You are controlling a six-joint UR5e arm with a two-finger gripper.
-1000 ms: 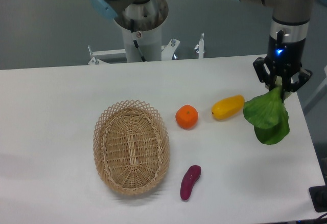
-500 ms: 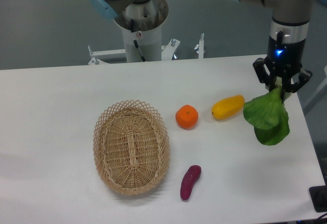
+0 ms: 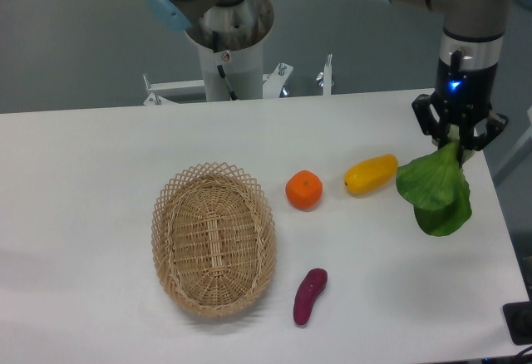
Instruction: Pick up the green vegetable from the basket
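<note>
The hand (image 3: 456,141) was clamped on the short stem of the green vegetable (image 3: 436,189), whose broad leaves hung down below it at the right end of the surface (image 3: 91,173). The vegetable was well apart from the basket (image 3: 214,239), which lay to the left with nothing visible inside it. By that reading, the pickup itself looked done and the load only needed to stay held.

The risk from here was the grip. The fingers pinched only the narrow stem, and the wide leaves dangled off to one side, so the piece could twist or slip out if the arm swung quickly. A drop there might land it close to the right edge of the surface, and it could slide off. The leaves also hung just beside the yellow fruit (image 3: 371,174), so a low sideways move could brush it and roll it toward the orange (image 3: 304,189). The purple piece (image 3: 309,296) lay near the basket and seemed out of the way.

Compared with the frame a second earlier, nothing had visibly changed: arm, hand, vegetable and every loose piece sat in the same places.
</note>
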